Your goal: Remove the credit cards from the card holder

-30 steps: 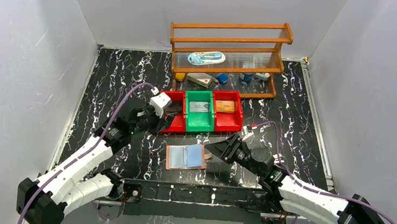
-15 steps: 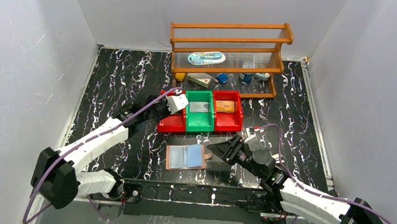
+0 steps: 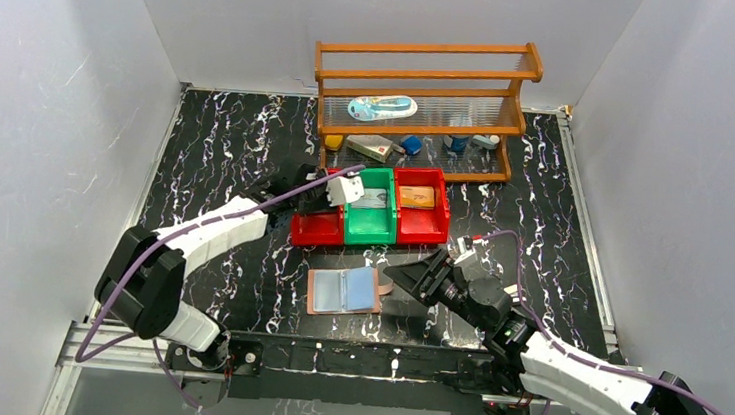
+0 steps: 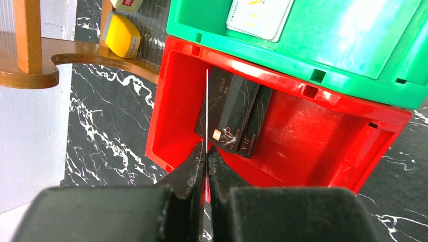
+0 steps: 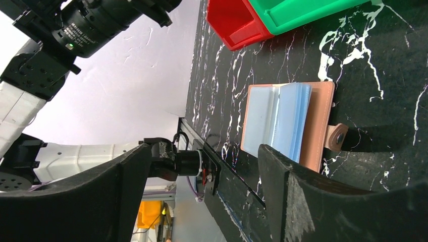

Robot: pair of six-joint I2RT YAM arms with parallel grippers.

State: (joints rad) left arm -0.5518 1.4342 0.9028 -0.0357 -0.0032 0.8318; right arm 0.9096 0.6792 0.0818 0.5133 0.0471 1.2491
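Red bin (image 4: 313, 131), black cards (image 4: 233, 108), left claw (image 4: 206, 151) pinching card (image 4: 207, 101)

Edge-on card (image 4: 207, 111) tight in the left end effector (image 4: 206, 166), above red bin (image 4: 323, 141) with two black cards (image 4: 233, 113)

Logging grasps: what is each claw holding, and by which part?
Left claw pinches a credit card, edge-on, by its near end over the left red bin; right claw is open, empty.

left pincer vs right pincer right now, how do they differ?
Left pincer is shut on a card held edge-on; right pincer is open, empty. Left pincer hangs over the red bin; right pincer faces the open card holder. Both are black.
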